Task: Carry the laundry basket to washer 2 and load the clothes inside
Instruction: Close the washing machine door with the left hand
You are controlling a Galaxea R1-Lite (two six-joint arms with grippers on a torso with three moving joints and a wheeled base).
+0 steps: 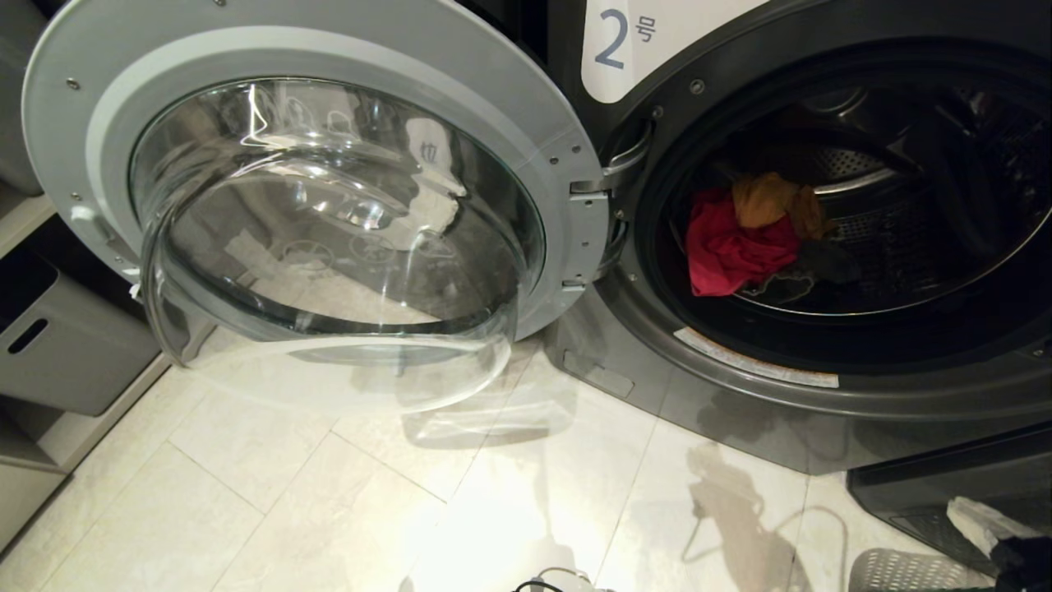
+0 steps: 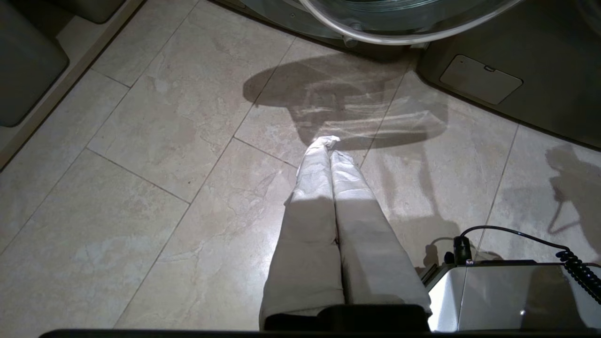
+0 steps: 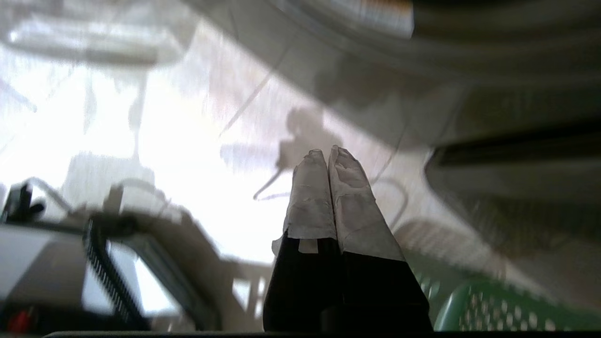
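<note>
Washer 2 [image 1: 740, 411], dark grey with a white label [image 1: 625, 41], stands with its round door [image 1: 329, 205] swung open to the left. Inside the drum lie the clothes: a red cloth [image 1: 731, 247], a yellow-orange cloth [image 1: 768, 201] and a dark garment [image 1: 809, 267]. The perforated shadow of the laundry basket [image 1: 904, 571] shows at the bottom right on the floor; the basket itself shows green in the right wrist view [image 3: 493, 310]. My right gripper [image 3: 327, 152] is shut and empty, low beside the basket [image 1: 982, 522]. My left gripper [image 2: 328, 141] is shut and empty above the floor tiles.
The open glass door overhangs the pale tiled floor [image 1: 329, 510] in front of the washer. Grey storage bins [image 1: 66, 345] stand on low shelving at the left. A dark low panel [image 1: 945, 485] sits under the washer at the right. My own base [image 2: 507, 295] is by the left gripper.
</note>
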